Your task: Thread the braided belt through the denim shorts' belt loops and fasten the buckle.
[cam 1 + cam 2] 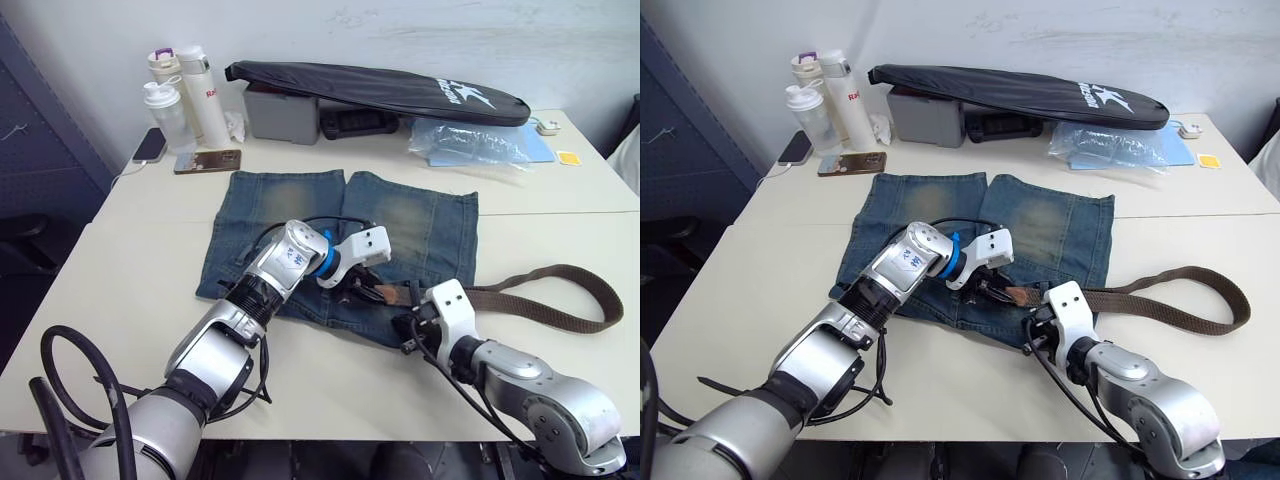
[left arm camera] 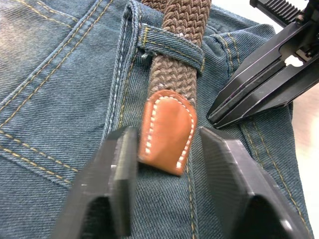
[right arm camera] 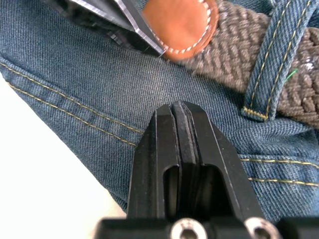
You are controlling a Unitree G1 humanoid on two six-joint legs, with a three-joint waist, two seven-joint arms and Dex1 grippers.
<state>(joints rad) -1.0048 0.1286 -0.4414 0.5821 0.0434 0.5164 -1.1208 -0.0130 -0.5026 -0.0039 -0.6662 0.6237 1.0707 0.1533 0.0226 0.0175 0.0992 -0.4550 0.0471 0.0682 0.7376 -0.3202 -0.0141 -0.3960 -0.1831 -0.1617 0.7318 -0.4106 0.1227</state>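
One belt loop has the braided belt through it so far, and that is the fact we work from. We see the denim shorts lying flat in the middle of the table, waistband toward the near edge, legs pointing to the far edge where a long black bag and some bottles stand. The belt runs along the waistband, its long axis roughly parallel to the near edge, and the slack curls out in a big loop toward the table's right edge.

In our left wrist view the reddish-brown leather tip pokes out past the loop and sits right between our left gripper fingers, which stand apart on either side of it, not yet pinching. The tip points straight along the line of those fingers, so closing them should catch it squarely, we judge.

Our right gripper has its two fingers pressed together with nothing between them, resting on or just above the denim beside the loop, just short of the tip. The left arm is plainly the nearer one for the grab; we would then draw the tip onward along the waistband toward the shorts' left side, watching that the denim does not bunch up. We cannot make out the buckle.
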